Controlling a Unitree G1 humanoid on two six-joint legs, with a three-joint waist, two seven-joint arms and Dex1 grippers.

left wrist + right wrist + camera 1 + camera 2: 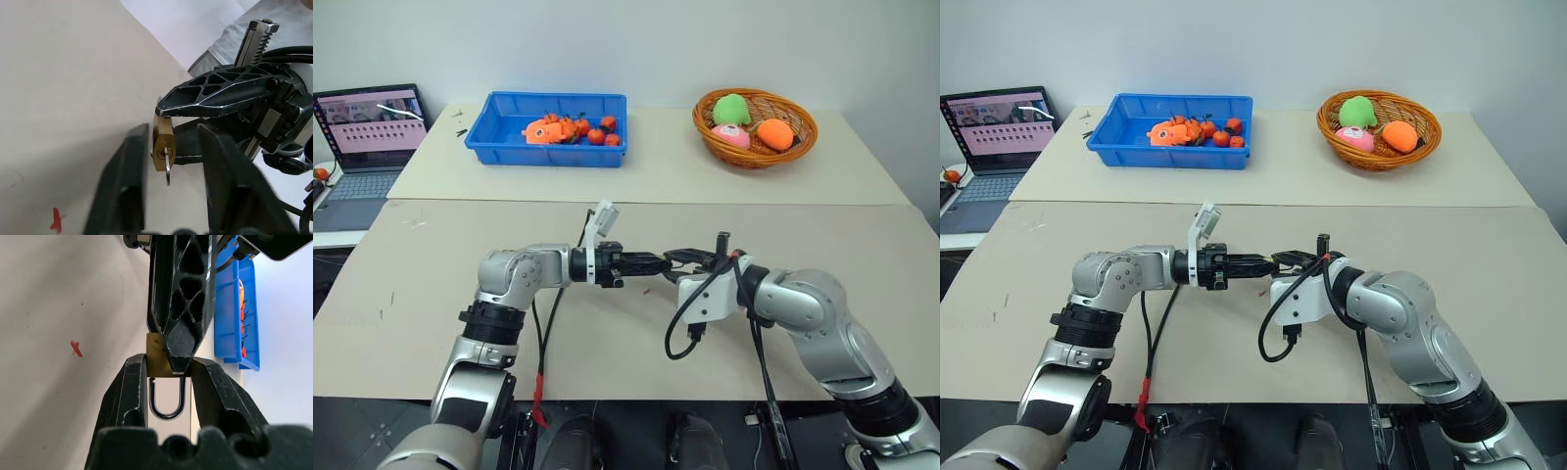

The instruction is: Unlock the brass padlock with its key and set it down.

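Left wrist view looks along the left gripper (pixel 168 161), whose two black fingers (pixel 124 181) stand apart on either side of the brass padlock (pixel 163 144) with a visible gap to each; nothing is pinched between them. The padlock hangs above the beige table (pixel 607 343), its keyhole end facing this camera, and the key (pixel 167 169) sits in that keyhole with its thin silvery bow sticking out between the left fingers, touching neither as far as can be told. A black lattice finger of the right gripper (pixel 168 377) lies across the top of the padlock's body. Right wrist view shows that gripper closed on the padlock: its two fingers press the brass body from both sides, and the silver shackle (pixel 167 401) curves toward the camera in the space between them; one end of the shackle appears to stand just clear of the body, though this is hard to judge. A finger of the left gripper crosses in front of the padlock there. In the head views both grippers meet tip to tip above the middle of the near table, well clear of its surface. On the far table rest a blue bin (pixel 548 127) with orange toys and a wicker basket (pixel 756 125) of plush fruit. A small red mark (pixel 75 348) shows on the tabletop beneath the grippers.
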